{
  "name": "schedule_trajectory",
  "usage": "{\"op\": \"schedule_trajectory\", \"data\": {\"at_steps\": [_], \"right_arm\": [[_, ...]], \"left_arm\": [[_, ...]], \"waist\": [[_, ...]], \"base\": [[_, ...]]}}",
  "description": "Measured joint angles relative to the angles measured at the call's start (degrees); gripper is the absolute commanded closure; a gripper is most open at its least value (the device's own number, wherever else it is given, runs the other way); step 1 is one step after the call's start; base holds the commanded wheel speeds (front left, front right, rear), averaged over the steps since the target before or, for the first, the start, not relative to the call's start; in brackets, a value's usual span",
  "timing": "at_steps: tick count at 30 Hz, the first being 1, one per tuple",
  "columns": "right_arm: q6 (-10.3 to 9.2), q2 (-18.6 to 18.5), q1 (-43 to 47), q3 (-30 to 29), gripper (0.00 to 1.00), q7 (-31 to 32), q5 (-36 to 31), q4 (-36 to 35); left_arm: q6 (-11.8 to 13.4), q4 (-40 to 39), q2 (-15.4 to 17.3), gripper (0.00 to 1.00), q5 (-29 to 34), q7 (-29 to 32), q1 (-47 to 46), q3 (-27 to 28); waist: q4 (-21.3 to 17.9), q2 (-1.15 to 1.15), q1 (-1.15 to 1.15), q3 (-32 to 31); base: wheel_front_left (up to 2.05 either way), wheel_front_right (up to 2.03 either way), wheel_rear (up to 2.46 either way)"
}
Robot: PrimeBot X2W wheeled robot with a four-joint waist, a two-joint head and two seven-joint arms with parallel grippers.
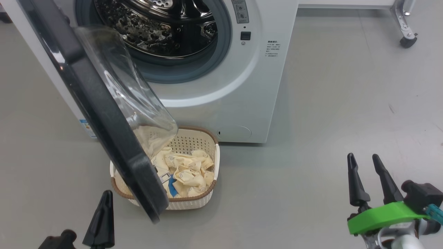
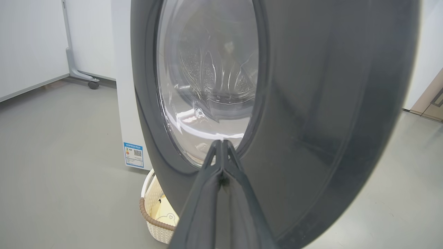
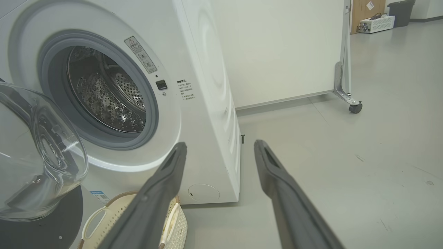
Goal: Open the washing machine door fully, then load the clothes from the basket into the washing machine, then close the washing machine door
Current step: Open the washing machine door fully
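At the front of the washing machine, the washing machine door stands swung out partway, its lower edge over the left part of the basket. The basket sits on the floor just in front of the machine, with the clothes piled inside. Left tool clenched on nothing, tips pointing at the door's outer face by the lower edge of the window, contact can't tell; right tool released and empty over floor right of the machine, well apart from the basket.
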Motion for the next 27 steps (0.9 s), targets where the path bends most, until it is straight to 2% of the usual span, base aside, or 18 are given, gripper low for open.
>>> {"op": "schedule_trajectory", "data": {"at_steps": [7, 12, 20, 24, 27], "right_arm": [[0.00, 0.05, 0.02, -0.18, 0.00, 0.00, -0.45, 0.02], [0.00, 0.23, 0.29, -0.51, 0.00, 0.00, -0.47, 0.23], [0.00, 0.47, 2.66, -0.88, 0.00, 0.00, -0.48, 1.47], [0.00, 0.64, 3.71, -1.20, 0.00, 0.00, -0.48, 1.61], [0.00, 0.78, 3.72, -1.58, 0.00, 0.00, -0.48, 1.61]], "left_arm": [[0.00, 0.76, -0.07, 1.00, -0.48, 0.00, 0.00, 0.92], [0.00, -0.74, -0.82, 1.00, 1.23, 0.00, -0.05, 6.46], [0.00, -8.80, -1.18, 1.00, 5.21, 0.00, -0.29, 14.54], [0.00, -12.94, -0.68, 1.00, 6.82, 0.00, -0.31, 14.92], [0.00, -16.13, 0.10, 1.00, 7.69, -0.01, -1.45, 13.23]], "waist": [[0.13, 0.00, 0.00, 0.02], [0.45, 0.00, 0.00, -0.10], [1.35, 0.00, 0.01, -1.60], [2.25, 0.00, 0.00, -2.24], [3.15, 0.00, 0.00, -2.42]], "base": [[0.00, 0.00, 0.00], [0.00, 0.00, 0.00], [0.00, 0.00, 0.00], [0.00, 0.00, 0.00], [0.00, 0.00, 0.00]]}}
